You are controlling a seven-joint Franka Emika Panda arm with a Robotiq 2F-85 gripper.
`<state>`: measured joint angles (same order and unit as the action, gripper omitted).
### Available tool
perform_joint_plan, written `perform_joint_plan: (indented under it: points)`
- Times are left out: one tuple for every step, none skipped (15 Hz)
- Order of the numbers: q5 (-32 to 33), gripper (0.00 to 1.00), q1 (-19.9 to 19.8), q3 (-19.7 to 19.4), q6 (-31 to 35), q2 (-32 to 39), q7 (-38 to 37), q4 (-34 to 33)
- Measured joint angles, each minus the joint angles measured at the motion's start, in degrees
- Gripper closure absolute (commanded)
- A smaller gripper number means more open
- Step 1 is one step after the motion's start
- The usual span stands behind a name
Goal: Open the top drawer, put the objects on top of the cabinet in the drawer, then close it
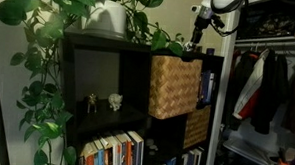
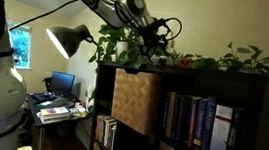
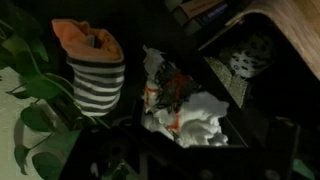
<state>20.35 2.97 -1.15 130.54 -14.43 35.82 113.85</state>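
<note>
Two objects lie close together on the counter (image 3: 255, 118), the cabinet's dark top. One is a striped sock-like piece (image 3: 95, 68) with an orange cuff. The other is a crumpled whitish bundle (image 3: 182, 108) flecked dark and red. Plant leaves (image 3: 28, 95) crowd the striped piece on one side, and the other side of the bundle shows bare dark surface. The gripper (image 1: 197, 40) hangs over the cabinet's (image 1: 65, 99) top edge, near the trailing foliage, directly above the top drawer (image 1: 174, 87). It is spread fully open. The drawer, a tan wicker bin, fills an upper cube in both exterior views. A smaller, darker bin (image 1: 196, 127) sits below it, and two small figurines (image 1: 103, 102) stand in the neighbouring open cube. A white pot (image 1: 108, 19) stands on top. Book spines (image 2: 194, 127) carry lettering. Beside the cabinet hang clothes (image 1: 262, 88), and on the far side are a lamp (image 2: 68, 40) and a monitor (image 2: 61, 80).
</note>
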Motion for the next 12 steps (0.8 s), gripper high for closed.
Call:
perform_joint_plan:
  points:
    - [-0.29, 0.00, 0.00, -0.31, 0.25, 0.85, 1.42, -0.42]
    - [-0.76, 0.00, 0.00, -0.55, 0.60, 1.66, 2.75, -0.88]
    - [-1.32, 0.00, 0.00, -0.73, 1.03, 2.40, 4.06, -1.30]
    - [-1.90, 0.00, 0.00, -0.83, 1.41, 3.13, 5.21, -1.73]
    - [-2.45, 0.00, 0.00, -0.89, 1.72, 3.77, 6.27, -2.10]
    - [-3.11, 0.05, 0.00, -0.90, 1.86, 4.36, 7.26, -2.52]
    - [-3.77, 0.28, 0.00, -0.90, 1.91, 4.93, 8.21, -2.90]
    - [-4.19, 0.29, 0.00, -0.90, 1.91, 5.42, 8.96, -3.22]
    - [-4.40, 0.32, 0.00, -0.89, 1.79, 5.71, 9.59, -3.42]
    - [-4.55, 0.36, 0.01, -0.87, 1.57, 5.72, 10.24, -3.45]
    - [-4.66, 0.43, 0.05, -0.77, 1.10, 5.64, 10.66, -3.45]
    - [-4.67, 0.48, 0.07, -0.62, 0.59, 5.56, 10.91, -3.45]
